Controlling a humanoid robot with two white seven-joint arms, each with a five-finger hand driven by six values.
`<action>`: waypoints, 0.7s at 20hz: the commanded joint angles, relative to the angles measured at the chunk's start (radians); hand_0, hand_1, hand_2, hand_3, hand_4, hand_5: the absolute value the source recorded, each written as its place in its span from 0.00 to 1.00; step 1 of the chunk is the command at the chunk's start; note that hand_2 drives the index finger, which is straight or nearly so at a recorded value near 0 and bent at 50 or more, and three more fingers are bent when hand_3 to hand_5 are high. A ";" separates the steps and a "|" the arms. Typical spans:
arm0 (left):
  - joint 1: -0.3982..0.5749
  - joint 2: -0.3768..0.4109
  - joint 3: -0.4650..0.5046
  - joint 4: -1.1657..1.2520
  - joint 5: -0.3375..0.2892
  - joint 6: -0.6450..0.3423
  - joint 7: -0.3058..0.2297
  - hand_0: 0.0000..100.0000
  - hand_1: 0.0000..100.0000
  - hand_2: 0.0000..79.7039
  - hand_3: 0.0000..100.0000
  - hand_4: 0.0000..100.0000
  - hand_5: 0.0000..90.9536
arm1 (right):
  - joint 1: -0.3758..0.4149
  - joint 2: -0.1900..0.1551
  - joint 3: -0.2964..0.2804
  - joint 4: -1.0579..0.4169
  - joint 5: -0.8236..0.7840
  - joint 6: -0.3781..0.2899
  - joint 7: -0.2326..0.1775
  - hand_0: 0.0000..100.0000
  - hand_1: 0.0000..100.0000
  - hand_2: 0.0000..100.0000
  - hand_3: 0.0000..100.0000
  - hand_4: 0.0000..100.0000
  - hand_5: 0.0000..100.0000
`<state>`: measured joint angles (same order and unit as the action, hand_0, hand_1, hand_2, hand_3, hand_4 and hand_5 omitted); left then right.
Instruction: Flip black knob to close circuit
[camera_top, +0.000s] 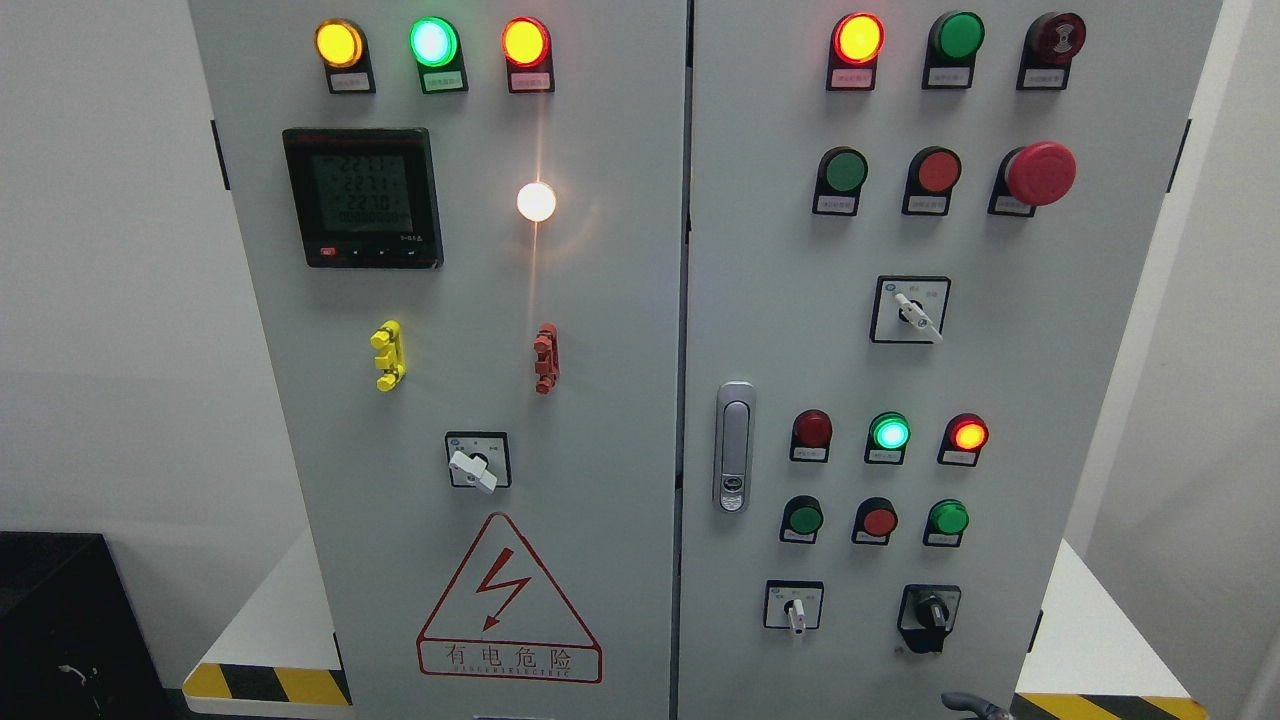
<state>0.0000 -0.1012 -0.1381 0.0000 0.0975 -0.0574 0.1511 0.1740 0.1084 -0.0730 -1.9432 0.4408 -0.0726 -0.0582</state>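
The black knob (928, 612) sits on a black square plate at the lower right of the grey cabinet's right door (1080, 400); its handle stands roughly upright. Just below it, at the bottom edge of the head view, a small grey curved piece of my right hand (972, 707) pokes into the picture, apart from the knob. Too little of it shows to tell how it is held. My left hand is out of view.
A white selector switch (796, 608) is left of the knob, and red and green push buttons (878, 520) sit above it. A lit green lamp (889, 433), a metal door handle (734, 446), a red mushroom stop button (1040, 173) and a warning triangle (508, 600) also show.
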 joint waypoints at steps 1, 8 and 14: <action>0.023 0.000 0.000 -0.031 0.001 0.001 -0.001 0.12 0.56 0.00 0.00 0.00 0.00 | 0.065 0.011 0.007 -0.036 -0.330 -0.061 0.059 0.00 0.00 0.00 0.13 0.11 0.11; 0.023 0.000 0.000 -0.031 -0.001 0.001 -0.001 0.12 0.56 0.00 0.00 0.00 0.00 | 0.104 0.008 0.002 -0.028 -0.525 -0.079 0.198 0.00 0.00 0.00 0.00 0.00 0.00; 0.023 0.000 0.000 -0.031 0.001 0.001 -0.001 0.12 0.56 0.00 0.00 0.00 0.00 | 0.104 0.008 -0.004 -0.010 -0.533 -0.118 0.218 0.00 0.00 0.00 0.00 0.00 0.00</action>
<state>0.0000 -0.1012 -0.1381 0.0000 0.0976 -0.0574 0.1511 0.2661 0.1149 -0.0717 -1.9592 -0.0285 -0.1821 0.1514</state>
